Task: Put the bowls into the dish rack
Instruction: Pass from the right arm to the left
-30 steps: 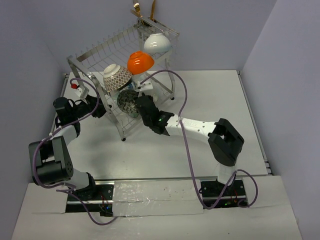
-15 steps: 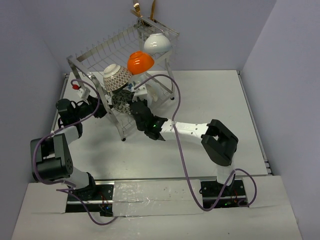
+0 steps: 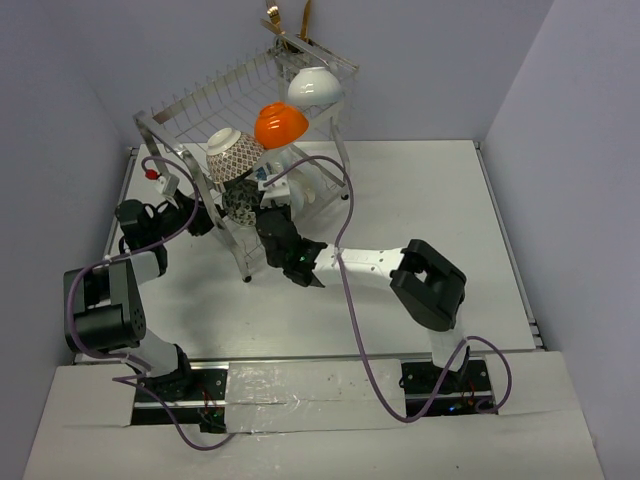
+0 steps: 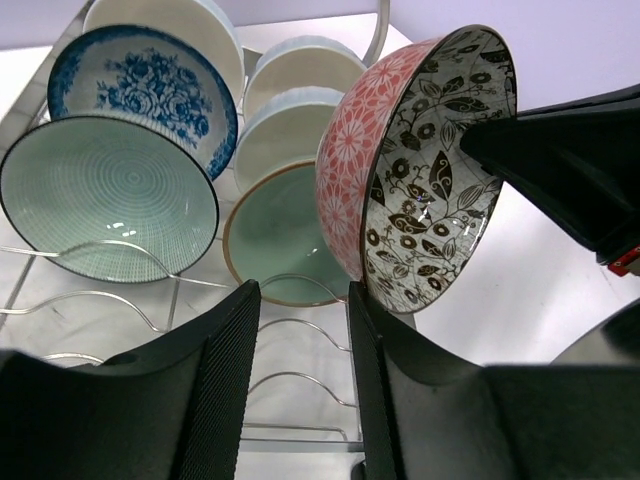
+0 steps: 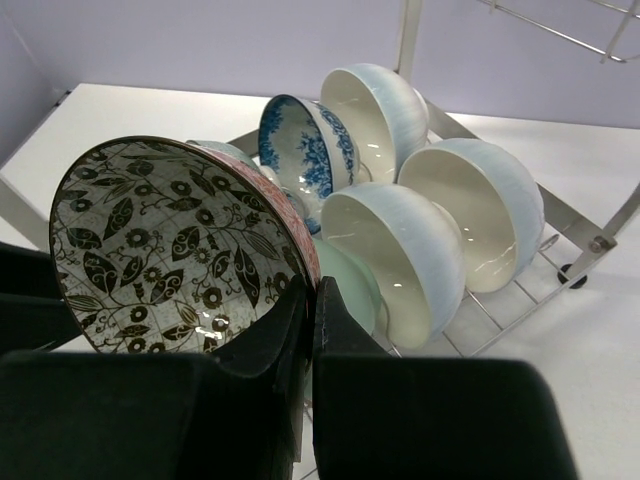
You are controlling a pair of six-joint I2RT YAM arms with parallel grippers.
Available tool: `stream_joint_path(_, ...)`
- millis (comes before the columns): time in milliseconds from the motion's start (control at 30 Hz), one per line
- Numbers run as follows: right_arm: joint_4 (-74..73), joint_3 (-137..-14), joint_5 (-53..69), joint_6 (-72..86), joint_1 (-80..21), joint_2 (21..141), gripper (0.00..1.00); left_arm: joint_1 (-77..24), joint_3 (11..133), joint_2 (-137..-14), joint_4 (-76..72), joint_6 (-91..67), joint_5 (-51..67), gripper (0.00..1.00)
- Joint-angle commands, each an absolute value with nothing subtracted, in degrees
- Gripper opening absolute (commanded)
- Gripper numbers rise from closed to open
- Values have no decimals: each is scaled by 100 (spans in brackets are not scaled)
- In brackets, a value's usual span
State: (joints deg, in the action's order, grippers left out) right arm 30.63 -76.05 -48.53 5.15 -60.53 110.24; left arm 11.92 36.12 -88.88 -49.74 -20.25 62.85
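Note:
My right gripper is shut on the rim of a bowl that is pink outside and black-and-white floral inside. It holds that bowl tilted on edge at the front of the dish rack's lower shelf. Behind the bowl, several bowls stand on edge: teal ones, a blue floral one and white ones. An orange bowl, a white bowl and a brown-patterned bowl sit on the top tier. My left gripper is open just left of the held bowl, with nothing between its fingers.
A cutlery cup with gold utensils sits at the rack's far corner. The right arm's cable loops over the rack's right side. A small red part hangs on the left arm's cable. Walls close in on the left, back and right.
The right arm has moved slightly left and carried the floral bowl with it. The left arm has stayed nearly in place.

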Motion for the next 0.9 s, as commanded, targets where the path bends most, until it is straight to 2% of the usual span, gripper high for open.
stream_joint_path(0, 3779, -7734, -5317, 422, -6152, 11153, 0, 1125, 3560, -8798, -5327, -2303, 6425, 47)
stream_joint_path(167, 3867, -7743, -5484, 378, -6152, 11197, 0, 1318, 3498, -8710, -5360, -2485, 6161, 49)
stream_joint_path(200, 3867, -7726, -5493, 395, -6152, 11197, 0, 1397, 3446, -8736, -5657, -2731, 6161, 52)
stream_joint_path(300, 3867, -7725, -5388, 413, -6152, 11188, 0, 1450, 3392, -8798, -6055, -2918, 6406, 55)
stream_joint_path(500, 3885, -7752, -5195, 369, -6161, 11215, 0, 1363, 3472, -8789, -5819, -2681, 6732, 57)
stream_joint_path(700, 3893, -7770, -5054, 369, -6161, 11233, 0, 1117, 3656, -8754, -4817, -1978, 6531, 53)
stream_joint_path(867, 3920, -7734, -5036, 360, -6161, 11250, 0, 1072, 3613, -8824, -5088, -2197, 6241, 45)
